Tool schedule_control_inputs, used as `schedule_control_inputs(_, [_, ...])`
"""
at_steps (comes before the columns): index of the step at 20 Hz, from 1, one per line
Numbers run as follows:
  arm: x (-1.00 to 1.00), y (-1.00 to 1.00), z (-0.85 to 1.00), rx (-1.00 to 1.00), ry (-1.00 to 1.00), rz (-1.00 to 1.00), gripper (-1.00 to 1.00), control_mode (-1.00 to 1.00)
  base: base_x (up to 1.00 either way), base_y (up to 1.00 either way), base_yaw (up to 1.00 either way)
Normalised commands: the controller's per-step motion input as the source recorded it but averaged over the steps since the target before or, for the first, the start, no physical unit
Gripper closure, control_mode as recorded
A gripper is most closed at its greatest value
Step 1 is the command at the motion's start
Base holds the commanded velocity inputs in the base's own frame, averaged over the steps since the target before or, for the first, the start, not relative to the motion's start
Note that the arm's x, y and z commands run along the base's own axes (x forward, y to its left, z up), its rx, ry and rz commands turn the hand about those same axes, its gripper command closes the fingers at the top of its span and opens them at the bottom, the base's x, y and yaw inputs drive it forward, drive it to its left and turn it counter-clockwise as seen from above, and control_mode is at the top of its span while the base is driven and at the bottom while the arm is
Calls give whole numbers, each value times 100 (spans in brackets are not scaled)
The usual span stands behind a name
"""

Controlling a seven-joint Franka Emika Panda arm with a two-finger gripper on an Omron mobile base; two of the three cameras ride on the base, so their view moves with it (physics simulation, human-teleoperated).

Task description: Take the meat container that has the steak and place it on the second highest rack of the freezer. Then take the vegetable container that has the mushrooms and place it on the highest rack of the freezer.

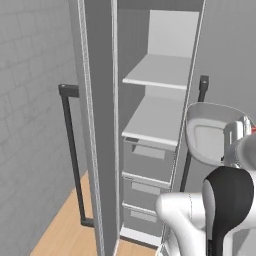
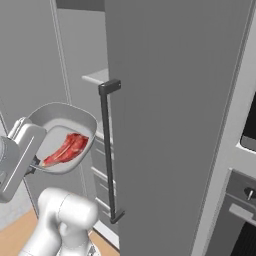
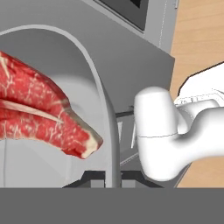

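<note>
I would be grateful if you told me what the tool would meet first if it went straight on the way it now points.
Shut on the rim of the meat container holding the steak, the tool seems to point along the dish toward the freezer's open door. That door is probably first, though depth is unclear.

Wooden floor (image 1: 65, 232) below; grey tiled wall (image 1: 30, 100) left; black-windowed oven (image 2: 245, 210) right
</note>
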Motion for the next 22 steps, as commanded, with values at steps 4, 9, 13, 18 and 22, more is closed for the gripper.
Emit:
schedule_control_inputs(4, [0, 0, 0, 0, 0, 0, 100, 100, 49, 19, 0])
schedule_control_inputs(9, [0, 0, 0, 0, 0, 0, 100, 100, 42, 21, 0])
schedule_control_inputs(13, [26, 16, 22, 0, 6, 0, 100, -100, 0, 0, 0])
schedule_control_inputs(18, [25, 8, 40, 0, 5, 2, 100, -100, 0, 0, 0])
schedule_control_inputs(22, [35, 27, 16, 0, 1, 8, 100, -100, 0, 0, 0])
